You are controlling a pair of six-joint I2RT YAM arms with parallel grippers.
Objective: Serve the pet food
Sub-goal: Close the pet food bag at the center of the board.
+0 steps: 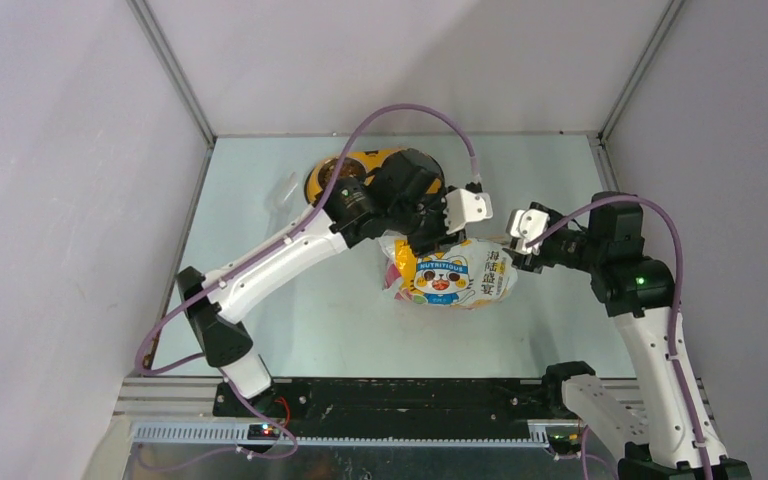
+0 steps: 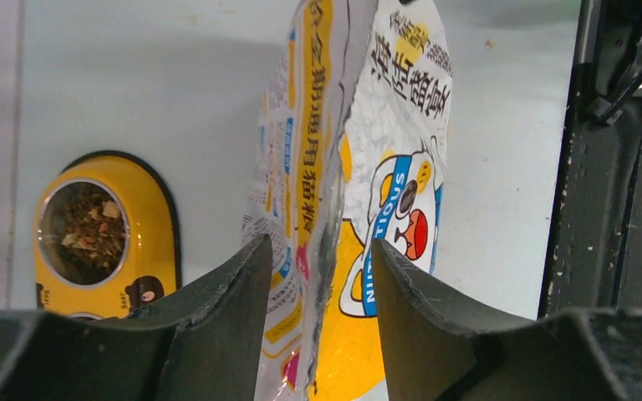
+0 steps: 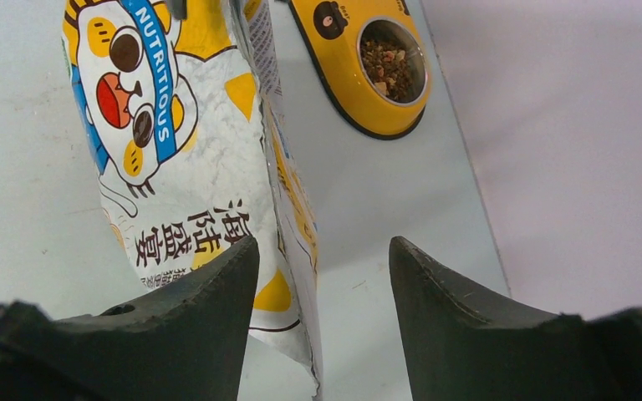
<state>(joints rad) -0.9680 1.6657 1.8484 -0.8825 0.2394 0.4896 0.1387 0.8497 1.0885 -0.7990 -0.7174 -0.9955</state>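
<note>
The yellow-white foil bag [image 1: 452, 277] with the cartoon cat lies at the middle of the table. My left gripper [image 2: 322, 255] is open, its fingers standing on either side of the bag's [image 2: 384, 167] crinkled side seam without pinching it. At the bag's other end my right gripper [image 3: 324, 251] is also open, and the bag's [image 3: 184, 167] torn corner hangs just inside its left finger [image 3: 217, 292]. Pet food [image 2: 84, 230] fills both steel cups of the yellow double bowl [image 2: 155, 242]. That pet food [image 3: 389, 65] also shows in the right wrist view.
The yellow bowl [image 1: 360, 163] sits at the back of the table, partly hidden under my left arm [image 1: 280, 255]. Grey enclosure walls stand close on the left, right and back. A black rail [image 1: 400, 398] runs along the near edge.
</note>
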